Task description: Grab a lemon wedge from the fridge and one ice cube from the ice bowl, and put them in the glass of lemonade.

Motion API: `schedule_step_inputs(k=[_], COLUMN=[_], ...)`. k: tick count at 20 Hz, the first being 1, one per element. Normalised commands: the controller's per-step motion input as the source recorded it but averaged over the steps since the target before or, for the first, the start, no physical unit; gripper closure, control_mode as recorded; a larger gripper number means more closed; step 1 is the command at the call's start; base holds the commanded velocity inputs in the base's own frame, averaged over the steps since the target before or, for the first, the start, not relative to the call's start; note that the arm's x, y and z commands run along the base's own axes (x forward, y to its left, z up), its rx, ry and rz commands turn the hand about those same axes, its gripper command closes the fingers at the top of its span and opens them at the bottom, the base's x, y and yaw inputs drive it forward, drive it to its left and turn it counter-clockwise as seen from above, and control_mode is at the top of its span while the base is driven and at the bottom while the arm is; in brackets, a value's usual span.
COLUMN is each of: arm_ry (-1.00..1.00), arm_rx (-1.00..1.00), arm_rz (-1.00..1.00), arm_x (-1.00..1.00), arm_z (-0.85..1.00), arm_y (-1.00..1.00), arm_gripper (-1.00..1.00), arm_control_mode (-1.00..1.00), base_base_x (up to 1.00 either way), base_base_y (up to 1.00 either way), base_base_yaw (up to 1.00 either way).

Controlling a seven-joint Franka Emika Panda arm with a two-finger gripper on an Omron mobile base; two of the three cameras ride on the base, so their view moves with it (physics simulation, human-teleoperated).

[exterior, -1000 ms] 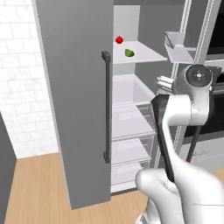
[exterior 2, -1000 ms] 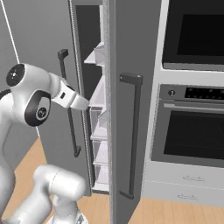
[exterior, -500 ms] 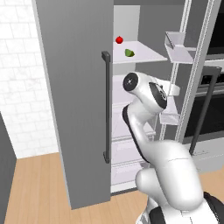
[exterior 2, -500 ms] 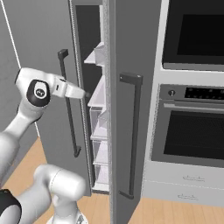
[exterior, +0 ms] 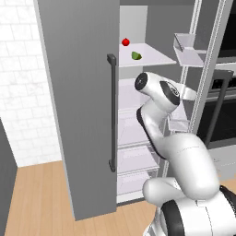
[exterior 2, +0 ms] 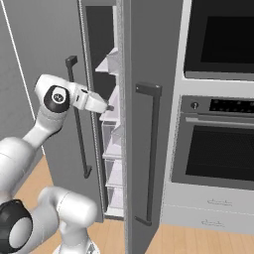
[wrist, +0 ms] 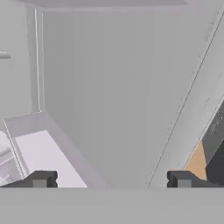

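Reaching into the fridge (exterior: pixel 87 92), the gripper (wrist: pixel 111 179) is released and empty, below the shelf holding the lemon wedge (exterior: pixel 136 56).

Fridge (exterior: pixel 83 92) door swung wide; top shelf (exterior: pixel 147 57) open ahead; door bin (exterior: pixel 189 48) crowds left.

Arm raised, reaching forward (jaws wide, empty).

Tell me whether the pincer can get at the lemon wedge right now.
Probably yes. The fridge door stands open and the lemon wedge lies bare on its shelf; the open pincer is inside, lower down, and must rise.
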Motion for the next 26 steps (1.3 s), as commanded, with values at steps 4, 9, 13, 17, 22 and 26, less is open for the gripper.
schedule_step_inputs(k=[4, 9, 13, 17, 22, 26], arm_ry=[0.00, 0.00, 0.00, 0.00, -0.04, -0.10], arm_rx=[0.00, 0.00, 0.00, 0.03, 0.05, 0.03], arm_rz=[-0.10, -0.13, -0.12, -0.12, -0.08, -0.02], arm_x=[0.00, -0.30, -0.48, -0.52, -0.50, -0.52], arm_z=[0.00, 0.00, 0.00, 0.00, 0.00, 0.03], arm_y=[-0.86, -1.00, -1.00, -1.00, -1.00, -0.35], arm_gripper=[-1.00, -1.00, -1.00, -1.00, -1.00, -1.00], arm_control_mode=[-1.00, -1.00, -1.00, -1.00, -1.00, -1.00], base_base_x=[0.00, 0.00, 0.00, 0.00, 0.00, 0.00], base_base_y=[0.00, 0.00, 0.00, 0.00, 0.00, 0.00], base_base_yaw=[0.00, 0.00, 0.00, 0.00, 0.00, 0.00])
